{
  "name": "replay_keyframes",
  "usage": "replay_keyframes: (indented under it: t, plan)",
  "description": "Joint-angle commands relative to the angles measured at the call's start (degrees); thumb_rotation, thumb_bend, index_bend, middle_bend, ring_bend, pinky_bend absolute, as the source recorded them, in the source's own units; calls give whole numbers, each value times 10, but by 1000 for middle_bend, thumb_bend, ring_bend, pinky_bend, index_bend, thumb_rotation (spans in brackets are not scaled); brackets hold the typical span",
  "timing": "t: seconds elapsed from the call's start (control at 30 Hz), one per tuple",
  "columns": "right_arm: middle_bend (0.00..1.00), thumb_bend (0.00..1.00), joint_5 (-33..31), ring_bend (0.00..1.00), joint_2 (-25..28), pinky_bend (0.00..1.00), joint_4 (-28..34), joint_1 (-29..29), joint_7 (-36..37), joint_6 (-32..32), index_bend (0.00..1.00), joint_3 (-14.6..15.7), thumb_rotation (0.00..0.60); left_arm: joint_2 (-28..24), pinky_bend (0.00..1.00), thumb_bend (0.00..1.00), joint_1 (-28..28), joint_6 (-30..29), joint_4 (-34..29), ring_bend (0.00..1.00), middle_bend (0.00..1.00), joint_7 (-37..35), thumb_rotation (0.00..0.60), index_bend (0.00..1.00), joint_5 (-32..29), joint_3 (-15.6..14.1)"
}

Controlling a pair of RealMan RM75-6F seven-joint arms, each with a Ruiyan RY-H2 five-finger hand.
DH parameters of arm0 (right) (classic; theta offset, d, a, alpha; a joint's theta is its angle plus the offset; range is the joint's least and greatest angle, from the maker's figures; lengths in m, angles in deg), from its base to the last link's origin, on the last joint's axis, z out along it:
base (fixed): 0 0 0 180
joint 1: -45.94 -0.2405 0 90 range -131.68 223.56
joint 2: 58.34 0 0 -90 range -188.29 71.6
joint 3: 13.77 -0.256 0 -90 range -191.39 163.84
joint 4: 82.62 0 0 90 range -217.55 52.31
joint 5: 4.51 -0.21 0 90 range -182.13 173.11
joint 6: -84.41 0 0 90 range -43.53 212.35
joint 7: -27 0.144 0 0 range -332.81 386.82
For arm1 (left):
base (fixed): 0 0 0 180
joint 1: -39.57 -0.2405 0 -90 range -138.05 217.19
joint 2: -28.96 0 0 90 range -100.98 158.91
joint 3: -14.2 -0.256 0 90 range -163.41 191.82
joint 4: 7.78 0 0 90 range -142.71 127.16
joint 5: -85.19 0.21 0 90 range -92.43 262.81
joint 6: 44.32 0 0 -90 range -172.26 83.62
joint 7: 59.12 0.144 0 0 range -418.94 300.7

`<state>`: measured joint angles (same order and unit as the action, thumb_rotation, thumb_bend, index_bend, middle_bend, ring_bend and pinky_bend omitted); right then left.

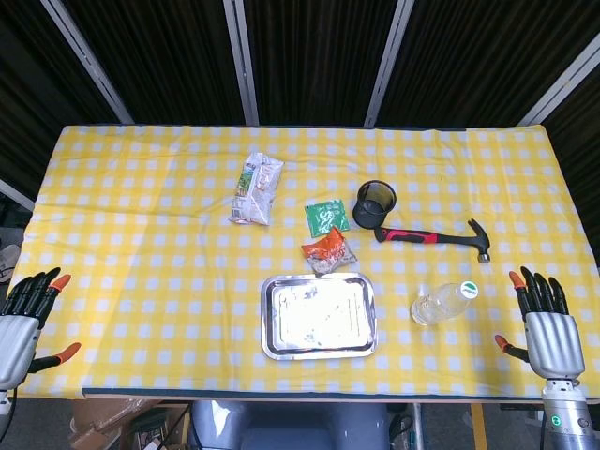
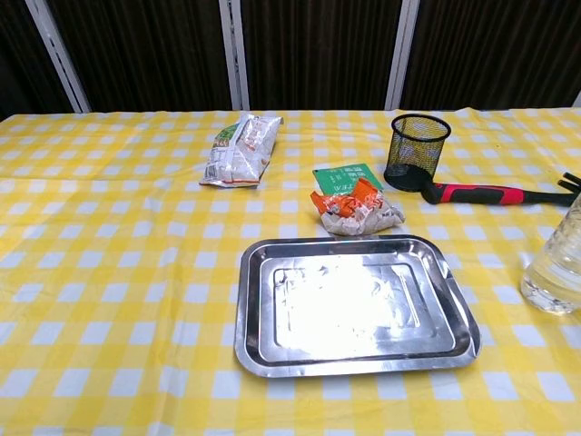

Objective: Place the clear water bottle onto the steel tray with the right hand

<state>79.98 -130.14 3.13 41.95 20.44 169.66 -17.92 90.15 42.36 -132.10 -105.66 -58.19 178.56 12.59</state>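
The clear water bottle (image 1: 444,302) with a green cap stands upright on the yellow checked cloth, right of the steel tray (image 1: 319,316); the chest view shows the bottle (image 2: 556,265) cut off at the right edge. The tray (image 2: 352,304) is bare and shiny. My right hand (image 1: 545,323) hovers at the table's front right corner, fingers spread, holding nothing, a short way right of the bottle. At the front left edge my left hand (image 1: 23,319) is also open and empty. Neither hand shows in the chest view.
Behind the tray lie an orange snack wrapper (image 1: 328,251) and a green packet (image 1: 326,217). A black mesh cup (image 1: 375,203) and a red-handled hammer (image 1: 436,237) sit behind the bottle. A white snack bag (image 1: 256,188) lies further back left.
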Motion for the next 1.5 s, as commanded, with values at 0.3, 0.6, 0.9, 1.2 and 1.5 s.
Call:
replay_keyframes:
  t: [0.3, 0.6, 0.9, 1.2, 1.5]
  plan:
    - [35, 129, 4, 0, 4, 0, 5, 0, 13, -4, 46, 3, 600, 0, 0, 183, -3, -7, -4, 0, 0, 4, 600, 50, 6, -2]
    - [35, 129, 1, 0, 12, 0, 7, -10, 52, -40, 46, 13, 600, -4, 0, 182, -7, -12, -7, 0, 0, 0, 600, 50, 6, -4]
    - [35, 129, -9, 0, 6, 0, -6, -30, 70, -60, 46, -3, 600, 0, 0, 182, -9, -16, -4, 0, 0, 19, 600, 50, 9, -3]
    - [35, 129, -25, 0, 20, 0, 10, -57, 173, -145, 47, 5, 600, -1, 0, 183, -10, -16, 1, 0, 0, 1, 600, 50, 6, -3]
    - [35, 129, -27, 0, 5, 0, 4, -116, 272, -233, 58, -9, 600, 0, 0, 182, -7, -4, -9, 0, 0, 17, 600, 50, 6, -7]
